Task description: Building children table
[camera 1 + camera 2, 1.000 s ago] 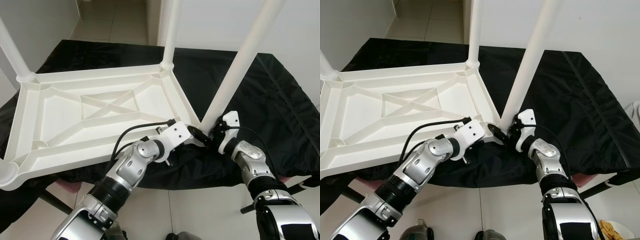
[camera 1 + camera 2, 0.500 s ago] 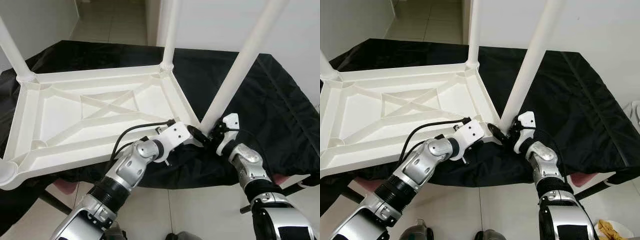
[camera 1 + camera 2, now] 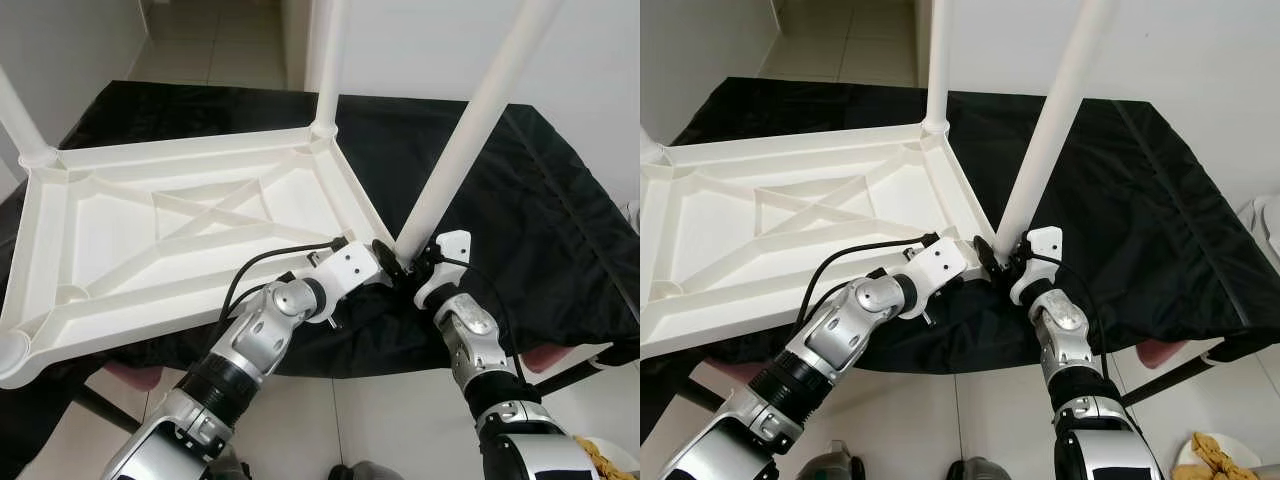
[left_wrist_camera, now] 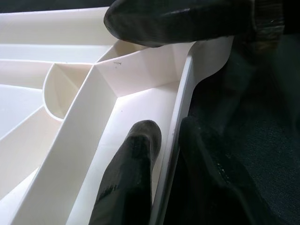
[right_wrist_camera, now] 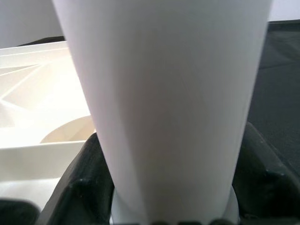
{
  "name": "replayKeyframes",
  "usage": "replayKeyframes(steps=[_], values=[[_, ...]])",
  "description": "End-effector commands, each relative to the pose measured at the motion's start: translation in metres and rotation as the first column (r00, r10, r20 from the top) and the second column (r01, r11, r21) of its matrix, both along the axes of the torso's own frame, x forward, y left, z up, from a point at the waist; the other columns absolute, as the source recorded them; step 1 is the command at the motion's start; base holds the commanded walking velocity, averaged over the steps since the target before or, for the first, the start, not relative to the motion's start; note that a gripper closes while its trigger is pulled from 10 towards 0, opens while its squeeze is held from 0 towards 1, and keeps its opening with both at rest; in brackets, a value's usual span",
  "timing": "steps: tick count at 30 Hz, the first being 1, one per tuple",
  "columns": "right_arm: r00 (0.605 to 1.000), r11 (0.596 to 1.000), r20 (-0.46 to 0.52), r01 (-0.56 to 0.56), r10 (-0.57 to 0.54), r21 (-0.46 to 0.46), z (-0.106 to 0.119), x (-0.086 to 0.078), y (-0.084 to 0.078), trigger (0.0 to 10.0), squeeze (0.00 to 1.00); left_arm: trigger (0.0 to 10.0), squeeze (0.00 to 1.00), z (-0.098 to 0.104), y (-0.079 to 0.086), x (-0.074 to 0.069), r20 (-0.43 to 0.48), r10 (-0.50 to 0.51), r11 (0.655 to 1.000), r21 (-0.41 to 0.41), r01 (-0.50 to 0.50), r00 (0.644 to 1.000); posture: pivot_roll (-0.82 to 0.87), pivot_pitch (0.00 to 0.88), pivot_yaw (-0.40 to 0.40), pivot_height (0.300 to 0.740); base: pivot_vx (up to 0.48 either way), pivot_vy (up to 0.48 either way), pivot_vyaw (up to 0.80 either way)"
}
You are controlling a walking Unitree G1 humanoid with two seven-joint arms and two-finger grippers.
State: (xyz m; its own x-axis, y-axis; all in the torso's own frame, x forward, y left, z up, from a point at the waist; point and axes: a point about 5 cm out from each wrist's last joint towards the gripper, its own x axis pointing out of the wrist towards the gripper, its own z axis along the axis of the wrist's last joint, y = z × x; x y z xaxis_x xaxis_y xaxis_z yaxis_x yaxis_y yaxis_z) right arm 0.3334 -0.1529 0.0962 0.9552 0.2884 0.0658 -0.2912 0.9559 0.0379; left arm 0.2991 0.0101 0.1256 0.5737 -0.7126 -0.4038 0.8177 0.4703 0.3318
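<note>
While the white plastic tabletop (image 3: 190, 235) lies upside down on a black cloth (image 3: 520, 190) spread over a raised surface, its ribbed underside faces up and most of the legs look to be in place. At the far left corner a white leg (image 3: 18, 110) stands in its socket, and at the near left corner a round white end (image 3: 12, 352) shows at the frame edge, though whether that is a leg or a bare socket is hard to tell. Further right, a second far leg (image 3: 328, 60) rises from the far right corner. The left gripper (image 4: 164, 136) pinches the tabletop's rim beside the near right corner, one black finger inside the frame wall and one outside against the cloth, steadying it. At that corner the right gripper (image 5: 164, 187) is clamped around the base of the slanted fourth leg (image 3: 470, 130), its fingers on either side. That leg leans away from upright, so it is probably not yet fully seated; pressing it straight and home seems to be what remains before turning the table over.
</note>
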Motion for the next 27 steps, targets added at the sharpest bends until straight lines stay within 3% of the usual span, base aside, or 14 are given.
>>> replayKeyframes(steps=[1, 3, 4, 8, 10, 16, 20, 21, 22, 24, 25, 27], values=[[0.979, 0.991, -0.155, 0.133, -0.132, -0.004, -0.025, -0.007, -0.004, 0.0, 0.00, 10.0, 0.00, 0.020, -0.016, -0.006, 0.081, -0.084, 0.995, -0.038, 0.087, 0.993, 0.06, 0.030, -0.059, 0.740, 0.000, 0.000, 0.00], [0.979, 0.991, -0.155, 0.133, -0.132, -0.004, -0.025, -0.007, -0.004, 0.0, 0.00, 10.0, 0.00, 0.020, -0.016, -0.006, 0.081, -0.084, 0.995, -0.038, 0.087, 0.993, 0.06, 0.030, -0.059, 0.740, 0.000, 0.000, 0.00], [0.954, 0.971, -0.184, 0.240, -0.236, 0.000, -0.025, -0.004, -0.001, 0.0, 0.00, 10.0, 0.00, 0.021, -0.015, -0.005, 0.083, -0.086, 0.995, -0.036, 0.089, 0.993, 0.06, 0.027, -0.059, 0.740, 0.000, 0.000, 0.00], [0.943, 0.961, -0.197, 0.276, -0.268, 0.015, -0.025, -0.003, 0.001, 0.0, 0.00, 10.0, 0.00, 0.021, -0.015, -0.005, 0.084, -0.087, 0.995, -0.036, 0.090, 0.993, 0.06, 0.027, -0.059, 0.740, 0.000, 0.000, 0.00], [0.905, 0.925, -0.213, 0.380, -0.368, 0.018, -0.021, -0.003, 0.013, 0.0, 0.00, 10.0, 0.00, 0.022, -0.017, -0.004, 0.088, -0.091, 0.995, -0.035, 0.094, 0.992, 0.06, 0.027, -0.058, 0.740, 0.000, 0.000, 0.00], [0.903, 0.924, -0.212, 0.383, -0.374, 0.000, -0.020, -0.005, 0.022, 0.0, 0.00, 10.0, 0.00, 0.023, -0.017, -0.004, 0.090, -0.091, 0.995, -0.038, 0.094, 0.992, 0.06, 0.029, -0.062, 0.740, 0.000, 0.000, 0.00], [0.890, 0.911, -0.203, 0.412, -0.408, -0.026, -0.019, -0.006, 0.015, 0.2, 0.00, 10.0, 0.00, 0.023, -0.016, -0.003, 0.092, -0.084, 0.995, -0.037, 0.088, 0.992, 0.07, 0.027, -0.065, 0.740, 0.000, 0.000, 0.00], [0.892, 0.912, -0.193, 0.408, -0.408, -0.040, -0.018, -0.005, 0.014, 9.1, 0.00, 10.0, 0.00, 0.022, -0.016, -0.003, 0.092, -0.083, 0.996, -0.037, 0.086, 0.992, 0.07, 0.027, -0.065, 0.740, 0.000, 0.000, 0.00], [0.891, 0.909, -0.183, 0.414, -0.416, -0.053, -0.017, -0.005, 0.012, 10.0, 0.00, 10.0, 0.00, 0.022, -0.016, -0.003, 0.093, -0.082, 0.996, -0.037, 0.085, 0.992, 0.07, 0.027, -0.065, 0.740, 0.000, 0.000, 0.00], [0.892, 0.909, -0.180, 0.413, -0.414, -0.045, -0.017, -0.005, 0.011, 10.0, 0.00, 10.0, 0.00, 0.023, -0.016, -0.003, 0.093, -0.082, 0.996, -0.037, 0.085, 0.992, 0.07, 0.027, -0.065, 0.740, 0.000, 0.000, 0.00], [0.896, 0.913, -0.182, 0.408, -0.406, -0.028, -0.016, -0.005, 0.010, 10.0, 1.00, 10.0, 0.00, 0.023, -0.015, -0.003, 0.093, -0.082, 0.996, -0.037, 0.086, 0.992, 0.07, 0.030, -0.064, 0.740, 0.000, 0.000, 0.00], [0.898, 0.914, -0.178, 0.405, -0.402, -0.019, -0.015, -0.005, 0.009, 10.0, 1.00, 10.0, 0.00, 0.023, -0.015, -0.003, 0.093, -0.082, 0.996, -0.037, 0.086, 0.992, 0.07, 0.030, -0.064, 0.740, 0.000, 0.000, 0.00]])
